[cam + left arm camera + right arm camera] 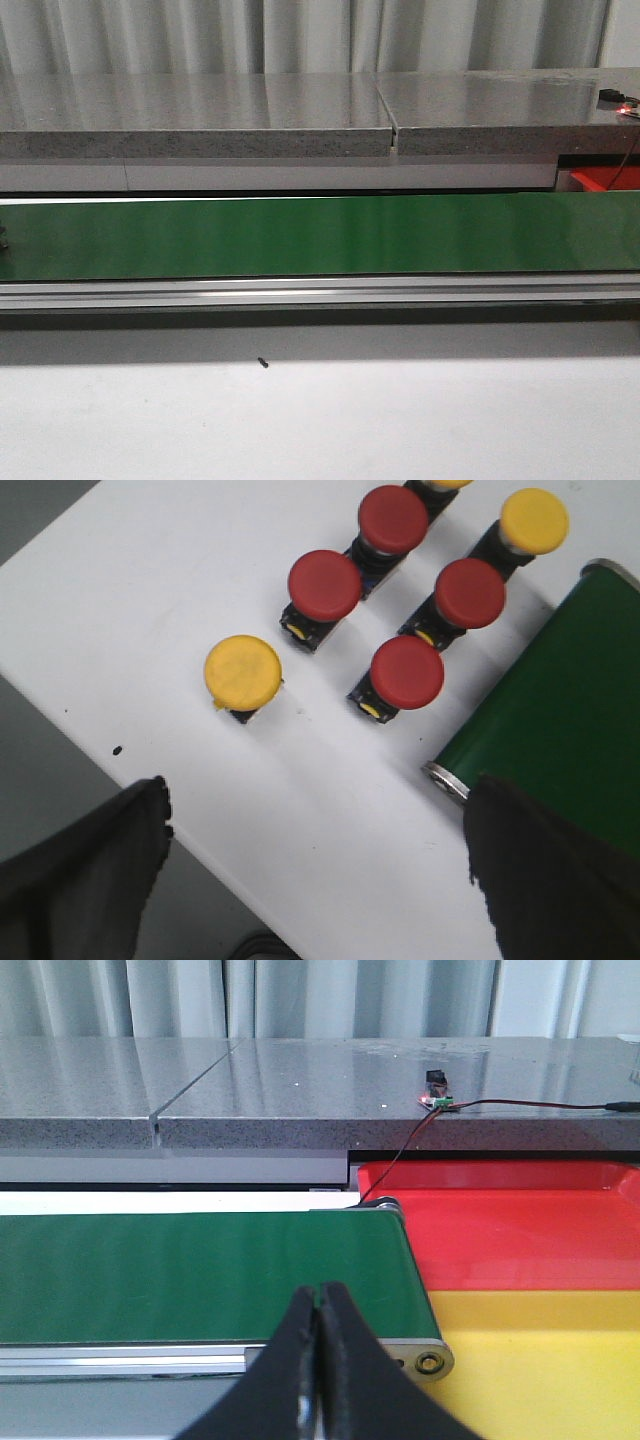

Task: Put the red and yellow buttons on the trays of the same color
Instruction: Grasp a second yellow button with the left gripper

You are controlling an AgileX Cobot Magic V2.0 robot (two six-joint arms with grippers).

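Left gripper [315, 870] is hovering with jaws apart near the yellow button [242, 672]; right gripper [318, 1360] is pressing its jaws together beside the green conveyor belt [200, 1270].

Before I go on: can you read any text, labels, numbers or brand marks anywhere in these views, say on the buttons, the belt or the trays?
None can be read in any view.
Red buttons and yellow buttons: plain caps, no print showing.
Green belt: bare.
Red tray and yellow tray: bare.
Small circuit board on the grey counter: any marking is too small to read.
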